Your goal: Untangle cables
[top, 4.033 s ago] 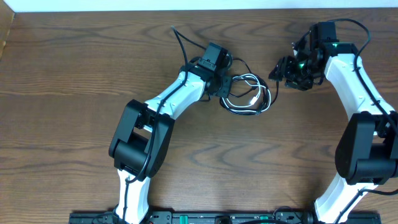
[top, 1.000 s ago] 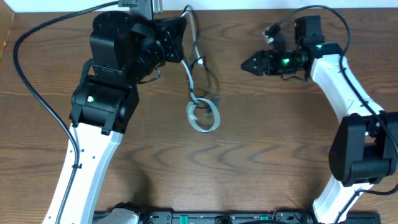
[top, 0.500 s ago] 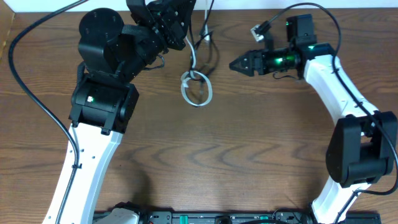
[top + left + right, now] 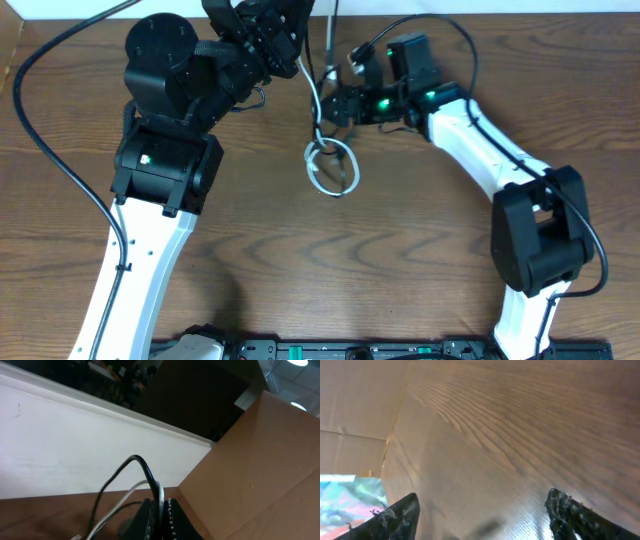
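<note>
1. The left tool is lifted high above the table, nearest the overhead camera. Its fingers are pressed together on the cables, with no gap showing between them.
2. In the left wrist view, the black cable arches up out of the closed fingers. The white cable runs beside and below it, and both are caught in the same pinch.
3. From that grip the two cords hang down together and end in a small tangled loop near the middle of the table. I cannot tell whether the loop rests on the wood or hangs just above it.
4. The right tool sits lower, just beside the hanging cords and above the loop. Whether it touches them I cannot tell.
5. In the right wrist view, the right tool's fingers stand wide apart with only bare table between them, so it holds nothing.
6. Farthest off in the left wrist view, a dark room and ceiling lights show beyond a cardboard panel and a white wall.
</note>
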`<state>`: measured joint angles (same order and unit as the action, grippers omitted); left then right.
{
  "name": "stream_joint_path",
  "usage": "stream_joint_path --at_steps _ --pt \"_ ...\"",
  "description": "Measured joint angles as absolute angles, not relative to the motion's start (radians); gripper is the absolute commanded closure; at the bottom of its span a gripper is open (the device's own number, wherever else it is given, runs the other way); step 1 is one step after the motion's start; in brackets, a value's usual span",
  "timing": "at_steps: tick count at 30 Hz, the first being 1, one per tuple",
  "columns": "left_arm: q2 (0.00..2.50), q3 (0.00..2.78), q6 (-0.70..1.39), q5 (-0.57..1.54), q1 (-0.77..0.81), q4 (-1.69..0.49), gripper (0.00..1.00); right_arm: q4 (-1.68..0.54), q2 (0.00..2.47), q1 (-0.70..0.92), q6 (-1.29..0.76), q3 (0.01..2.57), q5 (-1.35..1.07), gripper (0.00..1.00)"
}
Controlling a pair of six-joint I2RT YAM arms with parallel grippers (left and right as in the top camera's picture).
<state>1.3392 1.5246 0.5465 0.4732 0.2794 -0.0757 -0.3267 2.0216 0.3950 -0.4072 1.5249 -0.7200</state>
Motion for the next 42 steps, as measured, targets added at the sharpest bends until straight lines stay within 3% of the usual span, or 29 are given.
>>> stream_joint_path --at_steps 7,12,16,19,27,34,37,38,39,42 --pt "1.339 1.525 0.527 0.465 0.256 -0.081 0.93 -0.540 2.022 0.390 -0.549 1.526 -0.371 0.35" --pt "1.339 1.525 0.508 0.423 0.149 -0.121 0.92 -0.697 2.022 0.313 -0.582 1.527 -0.171 0.51" --pt "1.339 1.525 0.494 0.386 0.071 -0.185 0.93 -0.762 2.022 0.244 -0.566 1.527 -0.113 0.68" --pt "1.343 1.525 0.477 0.365 0.013 -0.253 0.92 -0.807 2.022 0.176 -0.532 1.527 -0.075 0.99" --pt "1.402 1.525 0.462 0.360 -0.029 -0.400 0.93 -0.851 2.022 0.122 -0.407 1.527 -0.102 0.99" --pt "1.487 1.525 0.456 0.361 0.017 -0.514 0.93 -0.830 2.022 0.126 -0.269 1.527 -0.326 0.99" --pt "1.532 1.525 0.436 0.362 0.075 -0.528 0.76 -0.829 2.020 0.129 -0.221 1.527 -0.450 0.99" --pt "1.541 1.525 0.426 0.363 0.090 -0.528 0.67 -0.830 2.017 0.129 -0.209 1.527 -0.482 0.99" --pt "1.553 1.525 0.405 0.367 0.113 -0.529 0.51 -0.831 2.007 0.128 -0.200 1.527 -0.511 0.99" --pt "1.563 1.525 0.374 0.369 0.146 -0.529 0.29 -0.834 1.965 0.128 -0.187 1.527 -0.556 0.99"
